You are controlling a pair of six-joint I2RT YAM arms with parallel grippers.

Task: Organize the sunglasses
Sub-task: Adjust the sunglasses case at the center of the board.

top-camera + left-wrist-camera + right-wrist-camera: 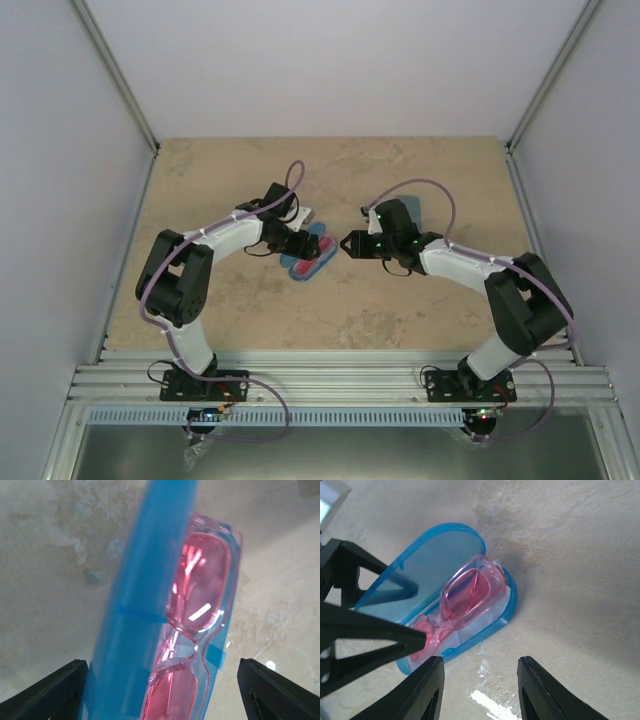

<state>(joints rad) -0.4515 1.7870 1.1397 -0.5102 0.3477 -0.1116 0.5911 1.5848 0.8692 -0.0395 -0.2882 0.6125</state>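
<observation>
The red-orange translucent sunglasses (314, 248) lie folded inside an open glossy blue oval case (299, 268) at the table's middle. In the left wrist view the sunglasses (200, 585) lie beside the raised blue lid (145, 580). My left gripper (293, 243) is open, its jaws straddling the case from above without touching it (162, 700). My right gripper (350, 243) is open and empty just right of the case (480, 690). From there I see the sunglasses (470, 592) on a pale lining and the lid (420, 580). The wire-framed pair is out of view.
A grey-blue case (412, 207) lies behind my right wrist. A pale, whitish mounting piece sits on the left gripper. The left gripper's fingers (365, 635) reach over the case's left end in the right wrist view. Walls enclose the table on three sides.
</observation>
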